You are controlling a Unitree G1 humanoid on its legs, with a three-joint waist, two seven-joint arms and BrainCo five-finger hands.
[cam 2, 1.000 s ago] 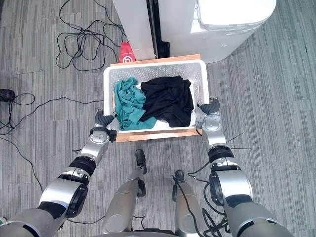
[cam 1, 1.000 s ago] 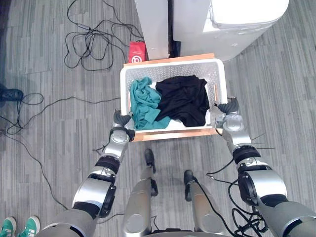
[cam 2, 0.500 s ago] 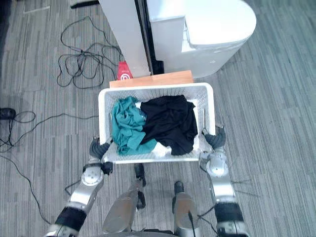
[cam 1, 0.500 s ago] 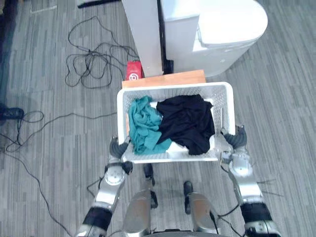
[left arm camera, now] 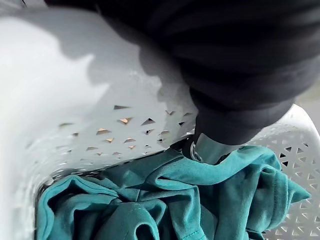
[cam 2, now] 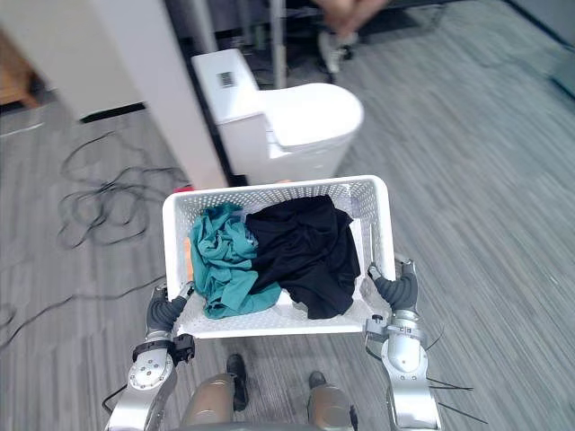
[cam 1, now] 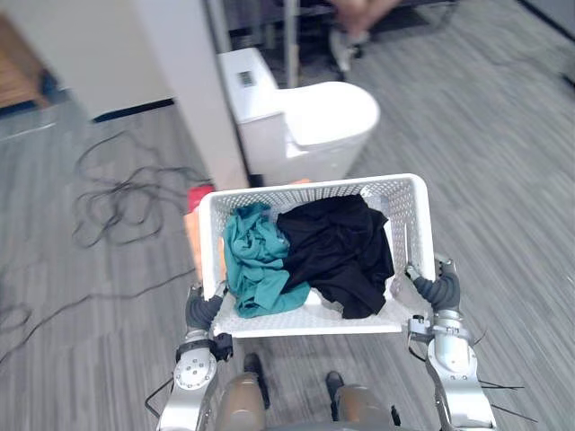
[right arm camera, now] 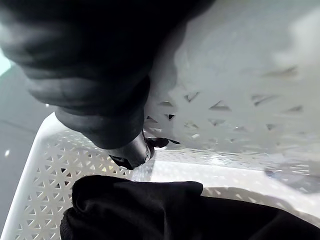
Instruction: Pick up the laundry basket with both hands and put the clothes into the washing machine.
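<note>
Both hands hold the white perforated laundry basket (cam 1: 305, 189) up off the floor. My left hand (cam 1: 203, 311) is curled on its left side near the front corner, and my right hand (cam 1: 438, 290) is curled on its right side. Inside lie a teal garment (cam 1: 256, 261) on the left and a black garment (cam 1: 338, 250) on the right. In the left wrist view the thumb (left arm camera: 215, 145) hooks over the basket wall (left arm camera: 75, 100) above the teal garment (left arm camera: 150, 200). The right thumb (right arm camera: 131, 152) hooks in over the black garment (right arm camera: 150, 210). A white toilet (cam 1: 305, 121) stands just beyond the basket, its lid down.
A white pillar (cam 1: 180, 90) rises left of the toilet. Black cables (cam 1: 117, 197) lie looped on the grey floor at the left. A red item (cam 1: 199, 196) and a wooden board (cam 1: 191, 238) show past the basket's left edge. A person's legs (cam 1: 355, 22) are far behind the toilet.
The basket has come up off the wooden board in both hands. The camera has lifted, so the toilet and the room beyond now show further ahead.
</note>
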